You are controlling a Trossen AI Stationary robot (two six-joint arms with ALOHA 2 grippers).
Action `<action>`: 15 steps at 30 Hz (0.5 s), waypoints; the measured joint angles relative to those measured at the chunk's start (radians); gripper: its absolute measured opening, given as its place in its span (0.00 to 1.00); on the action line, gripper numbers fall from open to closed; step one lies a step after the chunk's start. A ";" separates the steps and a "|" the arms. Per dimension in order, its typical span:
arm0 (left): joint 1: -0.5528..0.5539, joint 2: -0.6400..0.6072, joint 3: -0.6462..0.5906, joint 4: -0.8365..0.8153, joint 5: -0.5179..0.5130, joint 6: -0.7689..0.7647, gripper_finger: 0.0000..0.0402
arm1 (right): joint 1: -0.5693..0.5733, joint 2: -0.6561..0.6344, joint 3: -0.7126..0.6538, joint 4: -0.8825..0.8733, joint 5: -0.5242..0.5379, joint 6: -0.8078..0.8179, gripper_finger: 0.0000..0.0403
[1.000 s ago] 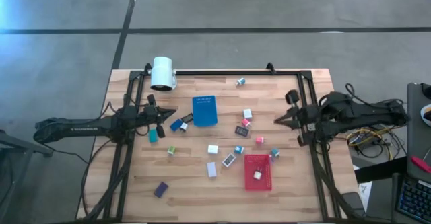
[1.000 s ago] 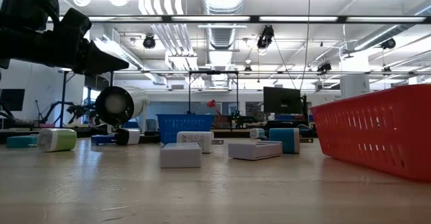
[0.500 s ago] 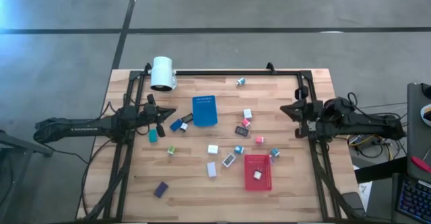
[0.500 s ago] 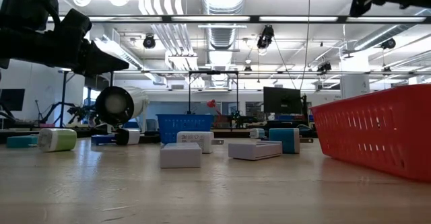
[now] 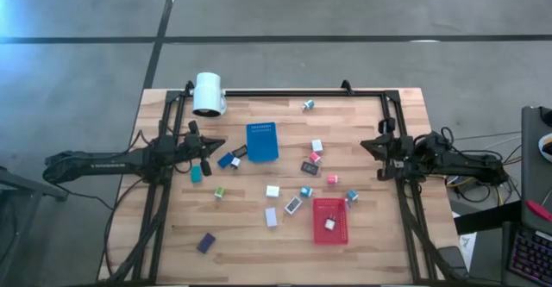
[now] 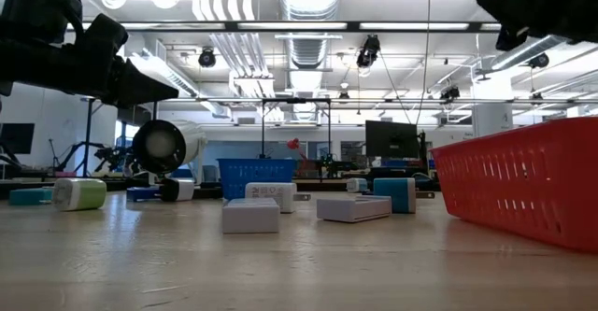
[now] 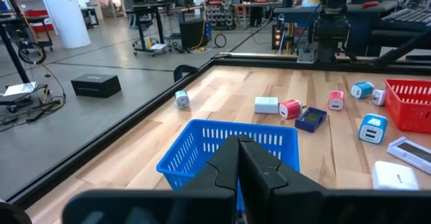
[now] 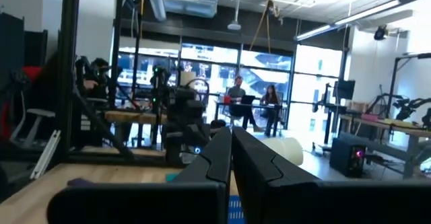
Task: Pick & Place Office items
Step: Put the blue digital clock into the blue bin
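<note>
We judge the main risk to be a mis-grasp: the office items (image 5: pixel 272 191) lie scattered close together at the centre of the tabletop (image 5: pixel 362 252), so a descending pincer could nudge a neighbouring piece aside. One white piece (image 5: pixel 329 223) already lies in the red tray (image 5: pixel 330 232) at 5 o'clock; the blue tray (image 5: pixel 261 141) stands at 12 o'clock. The left pincer (image 5: pixel 220 143), at 9 o'clock, has its fingers together and holds nothing. The right pincer (image 5: pixel 365 144), at 3 o'clock, is likewise closed and empty.
</note>
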 joint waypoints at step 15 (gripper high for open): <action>0.000 0.000 0.000 0.016 0.000 0.071 0.03 | -0.007 0.000 -0.076 -0.004 0.082 -0.052 0.02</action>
